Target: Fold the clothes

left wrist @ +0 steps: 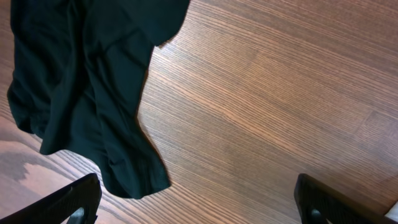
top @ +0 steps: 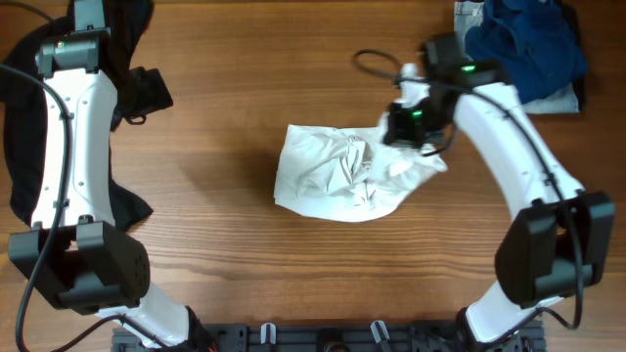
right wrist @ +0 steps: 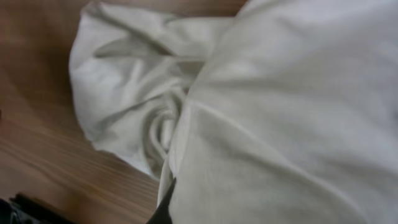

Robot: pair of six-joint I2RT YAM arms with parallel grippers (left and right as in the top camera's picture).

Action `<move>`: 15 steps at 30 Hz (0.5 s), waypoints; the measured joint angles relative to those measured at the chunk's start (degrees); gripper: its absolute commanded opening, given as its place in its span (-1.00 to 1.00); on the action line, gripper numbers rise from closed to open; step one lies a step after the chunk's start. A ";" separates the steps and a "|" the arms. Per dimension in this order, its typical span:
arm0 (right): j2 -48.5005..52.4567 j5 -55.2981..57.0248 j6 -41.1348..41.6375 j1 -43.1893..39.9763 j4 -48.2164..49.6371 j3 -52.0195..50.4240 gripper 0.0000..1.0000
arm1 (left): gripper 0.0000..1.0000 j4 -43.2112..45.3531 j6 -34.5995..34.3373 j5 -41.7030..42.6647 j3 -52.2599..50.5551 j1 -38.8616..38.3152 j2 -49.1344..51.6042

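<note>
With the right end effector (top: 406, 125) at the crumpled white shirt's (top: 337, 174) right edge mid-frame, gripping the cloth, and the left end effector (left wrist: 199, 202) gaping empty, spreading the shirt flat probably came next.

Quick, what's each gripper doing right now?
Left gripper: open, holding nothing.
Right gripper: at the edge of the white garment, jaws closed, gripping it.
</note>
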 measured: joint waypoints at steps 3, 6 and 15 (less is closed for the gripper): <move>0.00 0.87 4.50 9.75 4.59 0.07 -0.91 | 0.99 0.00 0.00 1.03 0.00 0.00 0.04; 0.11 1.18 7.45 15.13 7.45 0.09 -0.87 | 1.00 0.02 0.00 2.19 0.00 0.00 0.11; 2.84 -1.31 3.56 24.90 10.16 1.73 0.99 | 1.00 1.09 0.00 2.89 0.00 0.00 2.60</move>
